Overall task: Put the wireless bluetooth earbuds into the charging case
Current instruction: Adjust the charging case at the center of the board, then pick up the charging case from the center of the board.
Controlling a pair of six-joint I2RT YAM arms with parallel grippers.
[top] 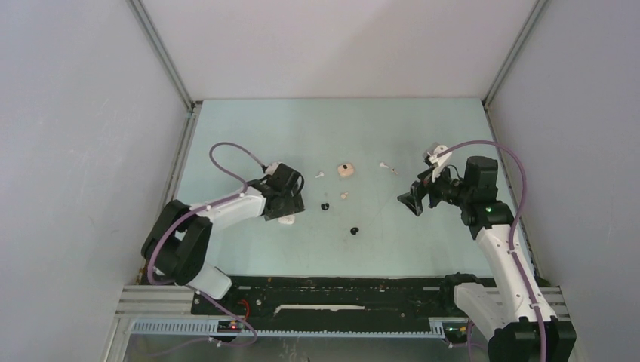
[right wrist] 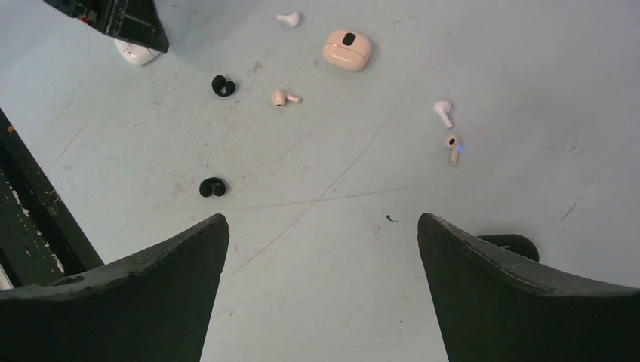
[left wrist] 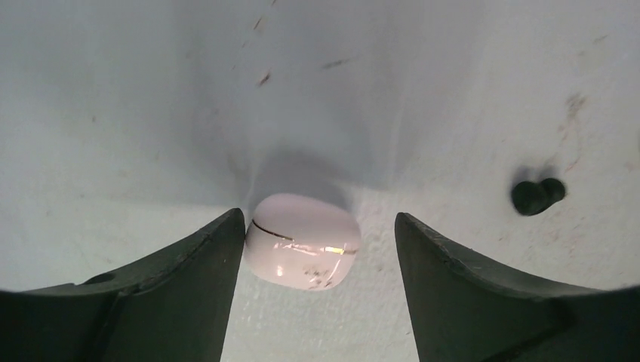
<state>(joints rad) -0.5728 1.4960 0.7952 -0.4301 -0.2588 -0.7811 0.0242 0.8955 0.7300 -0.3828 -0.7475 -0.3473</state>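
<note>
A closed white charging case (left wrist: pixel 302 240) lies on the table between the fingers of my left gripper (left wrist: pixel 318 219). The left finger touches the case and the right finger stands apart from it, so the gripper is open. From above, the left gripper (top: pixel 288 213) covers only part of this case (top: pixel 287 221). A beige case (right wrist: pixel 347 49) lies further back. Loose earbuds are scattered about: a white one (right wrist: pixel 288 18), a beige one (right wrist: pixel 284 97), two black ones (right wrist: pixel 223 85) (right wrist: pixel 212 187), and a white (right wrist: pixel 443 111) and beige (right wrist: pixel 452 147) pair. My right gripper (right wrist: pixel 321 219) hangs open and empty above bare table.
A black rounded object (right wrist: pixel 509 243) shows partly behind my right gripper's right finger. One black earbud (left wrist: pixel 537 194) lies just right of the left gripper. Grey walls enclose the table (top: pixel 249 128) on three sides. A black rail (top: pixel 340 290) runs along the near edge.
</note>
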